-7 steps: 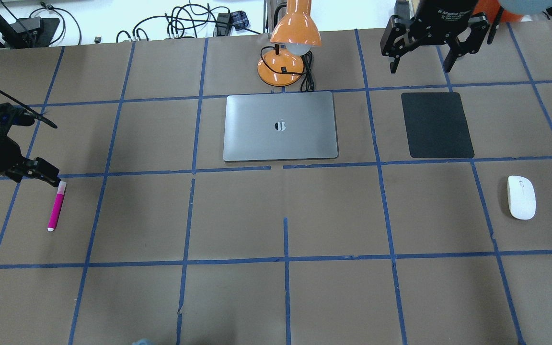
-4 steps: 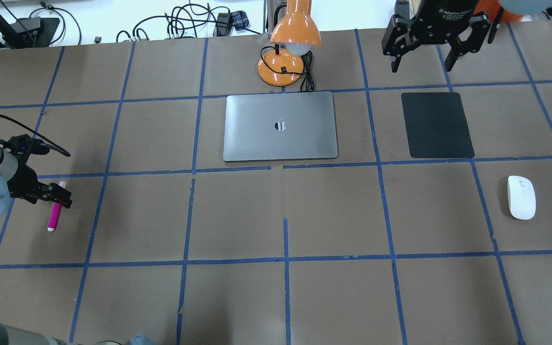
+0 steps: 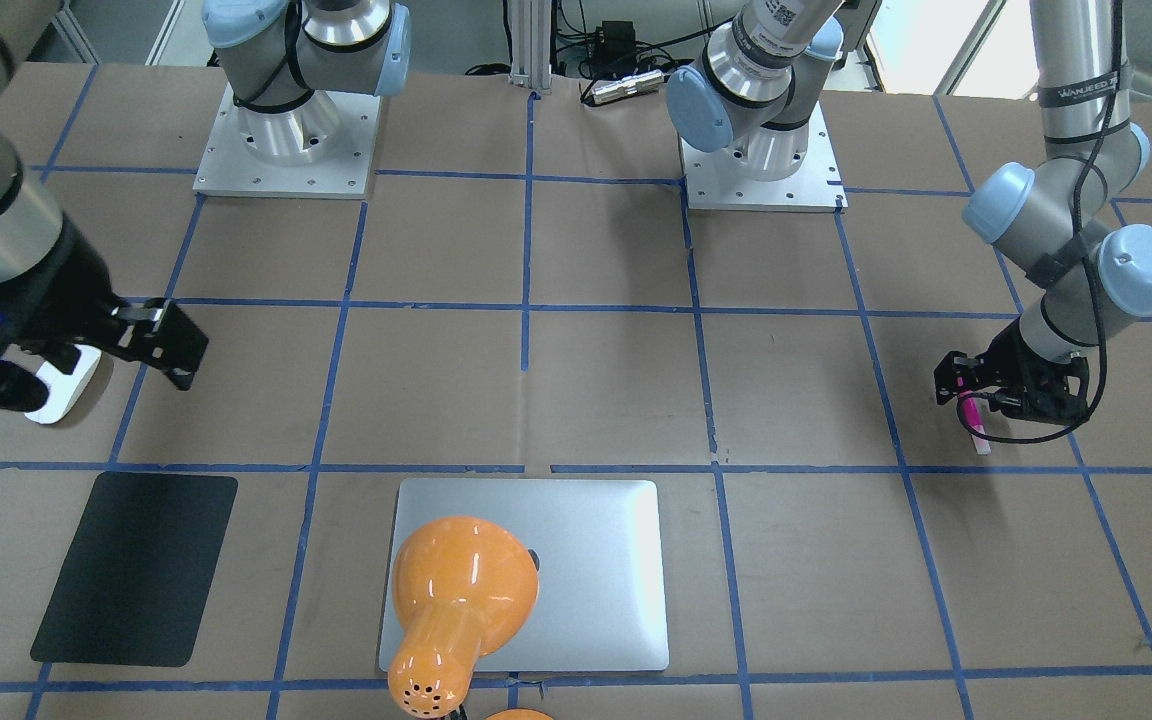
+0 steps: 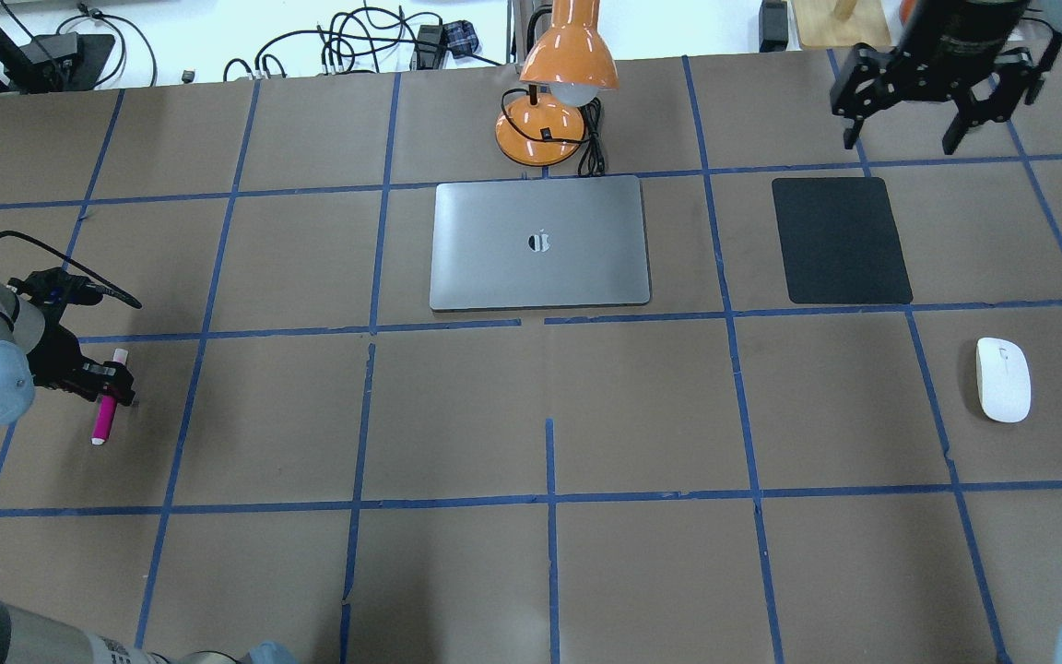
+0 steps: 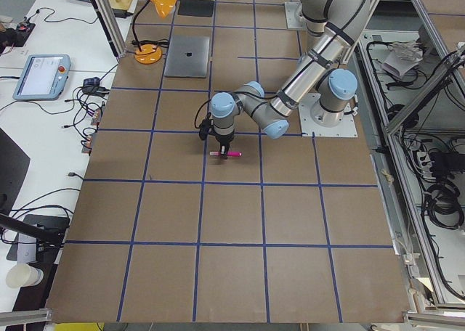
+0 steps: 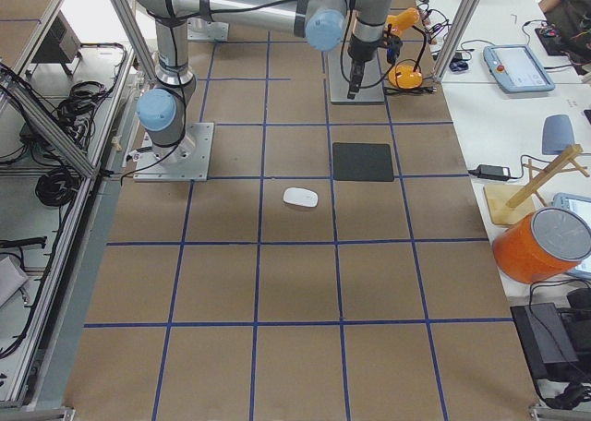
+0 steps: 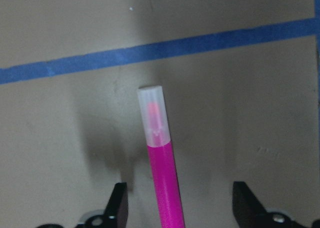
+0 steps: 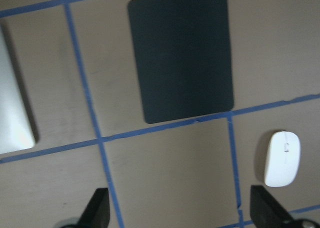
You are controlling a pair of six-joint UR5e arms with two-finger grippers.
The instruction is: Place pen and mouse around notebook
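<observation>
Brown paper crossed by a grid of blue tape covers the table (image 4: pixel 642 415), and we see the notebook (image 4: pixel 540 242) lying shut and flat near its far middle, with an orange desk lamp (image 4: pixel 557 92) just behind it. To the notebook's right, apart from it, lies a thin black mat (image 4: pixel 841 240), and nearer the robot, further right again, we find the mouse (image 4: pixel 1003 379) resting alone on the paper, well apart from the notebook. The pen (image 4: pixel 103 422) lies far out on the left side of the table, also well apart from the notebook, its pale cap end pointing away from the robot. We see the left gripper (image 4: pixel 110 376) low over the pen's middle; the wrist view shows one finger (image 7: pixel 118 204) on each side of the magenta barrel with a clear gap to each, so the jaws stand spread and nothing is clamped. The right gripper (image 4: pixel 902 138) hangs raised by the mat's near edge, its jaws wide apart and holding nothing, while its wrist camera looks down on mat and mouse.
</observation>
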